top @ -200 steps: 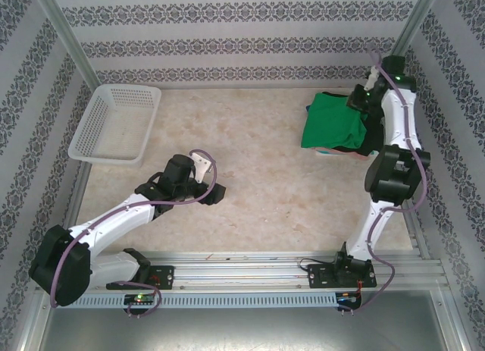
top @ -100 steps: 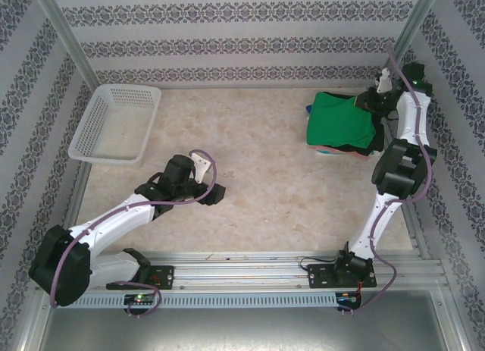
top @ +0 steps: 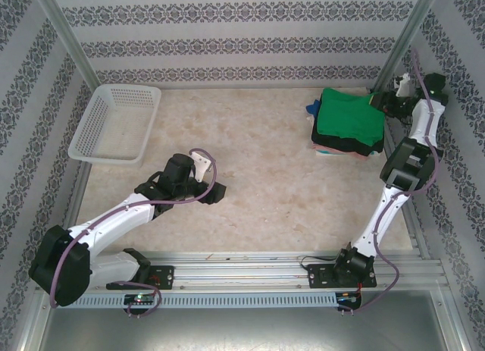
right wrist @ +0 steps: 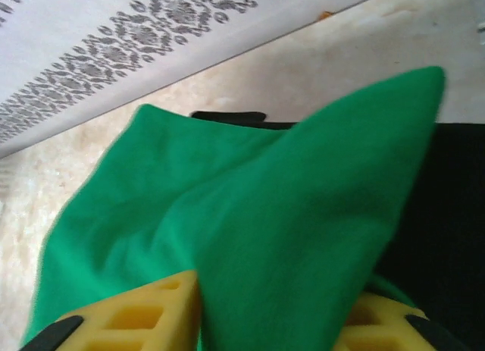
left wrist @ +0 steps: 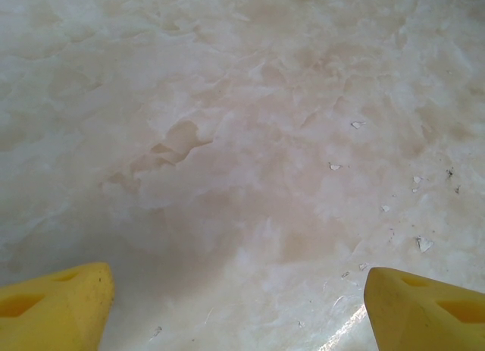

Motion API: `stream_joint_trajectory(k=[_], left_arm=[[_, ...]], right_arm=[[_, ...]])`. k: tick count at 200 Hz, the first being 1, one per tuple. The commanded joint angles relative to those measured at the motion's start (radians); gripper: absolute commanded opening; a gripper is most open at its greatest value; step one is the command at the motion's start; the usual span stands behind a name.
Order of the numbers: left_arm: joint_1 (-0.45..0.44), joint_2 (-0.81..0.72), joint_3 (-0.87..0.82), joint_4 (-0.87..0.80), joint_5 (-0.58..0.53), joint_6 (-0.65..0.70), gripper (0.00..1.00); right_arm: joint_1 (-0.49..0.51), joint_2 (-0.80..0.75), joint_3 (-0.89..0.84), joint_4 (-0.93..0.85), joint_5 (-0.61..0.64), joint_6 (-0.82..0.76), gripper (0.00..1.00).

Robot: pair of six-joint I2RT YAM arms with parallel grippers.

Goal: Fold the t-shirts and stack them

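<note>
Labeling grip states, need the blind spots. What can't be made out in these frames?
- Right wrist view: whether the right gripper pinches the green t-shirt; its fold fills the gap, the frame edge cuts the fingers.
- Top view: how many shirts lie under the green one; it covers them, bar black, light pink and blue edges.
- Left wrist view: the left gripper, its fingers cut off by the bottom edge.

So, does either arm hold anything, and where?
Nothing in the open left fingers. A green t-shirt fold stands between the right fingers; whether gripped cannot be told.
</note>
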Motion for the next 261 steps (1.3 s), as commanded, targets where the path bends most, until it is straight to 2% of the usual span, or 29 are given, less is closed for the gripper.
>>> stream_joint_trajectory(k=[1, 10, 35, 50, 78, 124, 148, 185, 210, 226, 261], left_arm=[[0.017, -0.019, 0.001, -0.013, 0.006, 0.003, 0.86], [0.017, -0.016, 0.006, -0.018, 0.007, 0.006, 0.86], [0.019, -0.012, 0.012, -0.023, 0.003, 0.014, 0.86], [0.019, -0.010, 0.011, -0.017, 0.005, 0.016, 0.86], [0.022, 0.001, 0.008, 0.001, 0.016, 0.017, 0.86], [0.028, 0.007, 0.011, 0.016, 0.053, 0.026, 0.86], [0.029, 0.003, 0.011, 0.022, 0.062, 0.032, 0.87], [0.030, 0.003, 0.009, 0.033, 0.067, 0.035, 0.87], [0.032, 0.004, 0.003, 0.046, 0.074, 0.031, 0.88], [0.033, 0.005, -0.005, 0.059, 0.081, 0.024, 0.88], [0.035, 0.014, -0.031, 0.099, 0.097, 0.015, 0.88]], right_arm=[[-0.010, 0.016, 0.074, -0.136, -0.009, -0.065, 0.41], [-0.014, 0.005, 0.069, -0.142, -0.011, -0.061, 0.42], [-0.013, -0.071, 0.024, -0.116, 0.119, 0.012, 0.47], [-0.010, -0.132, -0.036, -0.083, 0.200, 0.074, 0.64], [0.042, -0.302, -0.286, 0.084, 0.368, 0.090, 0.75], [0.118, -0.454, -0.466, 0.167, 0.707, 0.125, 0.77], [0.197, -0.554, -0.565, 0.232, 0.836, 0.104, 0.78], [0.321, -0.601, -0.652, 0.322, 0.865, 0.155, 0.79], [0.373, -0.483, -0.571, 0.294, 0.833, 0.225, 0.82], [0.375, -0.383, -0.492, 0.264, 0.763, 0.271, 0.82], [0.401, -0.266, -0.416, 0.139, 0.780, 0.278, 0.85]])
